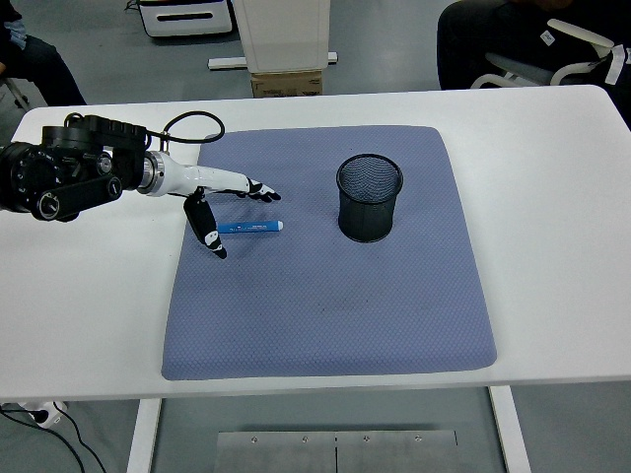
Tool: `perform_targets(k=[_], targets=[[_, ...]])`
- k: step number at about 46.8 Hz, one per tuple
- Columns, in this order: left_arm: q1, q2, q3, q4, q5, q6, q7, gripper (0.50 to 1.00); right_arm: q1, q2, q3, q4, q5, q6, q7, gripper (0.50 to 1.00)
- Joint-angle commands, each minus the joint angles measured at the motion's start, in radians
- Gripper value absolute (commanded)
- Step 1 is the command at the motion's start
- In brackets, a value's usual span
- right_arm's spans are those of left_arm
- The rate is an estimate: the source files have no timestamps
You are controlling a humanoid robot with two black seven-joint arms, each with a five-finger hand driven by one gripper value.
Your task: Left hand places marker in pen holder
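A blue marker (250, 227) with a white tip lies flat on the blue-grey mat (325, 296), left of centre. To its right on the mat stands a black mesh pen holder (370, 197), upright and with nothing showing inside. My left hand (235, 209) reaches in from the left and hovers over the marker's left end, open. Its fingers (258, 189) stretch above the marker and the thumb (207, 232) points down on the marker's left. It holds nothing. The right arm is out of view.
The mat covers the middle of the white table (552, 197). A person sits at the top right (513, 44), another at the top left edge (25, 64). A cardboard box and a white stand (286, 59) stand behind the table.
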Motion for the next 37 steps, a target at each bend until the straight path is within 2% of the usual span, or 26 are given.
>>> perform_targets(k=[1, 8, 20, 24, 30, 37], targets=[[0.001, -0.002, 0.001, 0.002, 0.0, 0.0, 0.006, 1.0, 0.0, 0.0, 0.0, 0.0, 0.0, 0.0, 0.0, 1.0], [0.001, -0.002, 0.005, 0.002, 0.002, -0.002, 0.064, 1.0, 0.0, 0.0, 0.0, 0.0, 0.0, 0.0, 0.0, 1.0], [0.003, -0.015, 0.005, 0.002, 0.006, -0.002, 0.07, 0.997, 0.0, 0.0, 0.0, 0.0, 0.0, 0.0, 0.0, 1.0], [0.001, -0.022, 0.005, 0.002, 0.006, -0.002, 0.071, 0.921, 0.0, 0.0, 0.0, 0.0, 0.0, 0.0, 0.0, 1.0], [0.001, -0.023, 0.005, 0.002, 0.006, -0.005, 0.078, 0.839, 0.0, 0.0, 0.0, 0.0, 0.0, 0.0, 0.0, 1.0], [-0.002, -0.023, 0.005, 0.002, 0.016, -0.008, 0.078, 0.719, 0.0, 0.0, 0.0, 0.0, 0.0, 0.0, 0.0, 1.0]])
